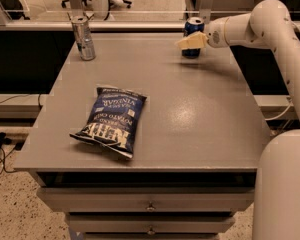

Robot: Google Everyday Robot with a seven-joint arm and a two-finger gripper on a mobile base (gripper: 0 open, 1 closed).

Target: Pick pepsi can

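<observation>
Reaching in from the right, the gripper (190,41) sat at the far right corner of the table (200,119), its pale tip lying across the front of the pepsi can (194,26) at about mid-height and overlapping it in the camera view; whether it was clamped on the can or merely against it could not be told. The can stood upright near the table's back edge, its silver top and dark blue upper body showing above the gripper. Behind the gripper the white arm (270,21) rose, bent and ran down the right side of the view to the robot's pale body (285,184) at the lower right. Well apart, at the far left corner, a slimmer silver can (83,38) stood upright. Nearer the front, left of centre, a dark blue chip bag (111,121) lay flat, its lettering upside down to the camera. Below the tabletop, drawers (150,204) with small knobs faced forward.
</observation>
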